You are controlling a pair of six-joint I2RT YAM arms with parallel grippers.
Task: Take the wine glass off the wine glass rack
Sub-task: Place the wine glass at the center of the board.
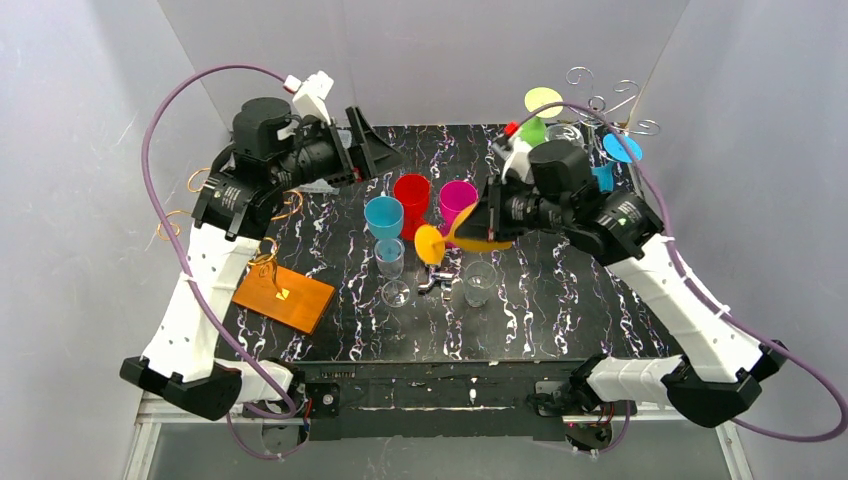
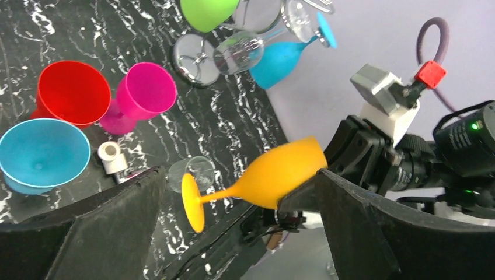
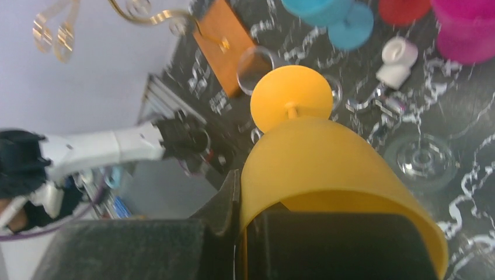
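My right tool is clamped on the bowl of the orange wine glass. The glass lies sideways in the air, foot pointing left, above the middle of the worktop and well apart from the wine glass rack at the far right. Gripping the bowl leaves stem and foot free, I reckon. My left tool hangs just left of the middle, jaws apart, out of the way.

Right end effector clamped (left end effector agape, aloft)
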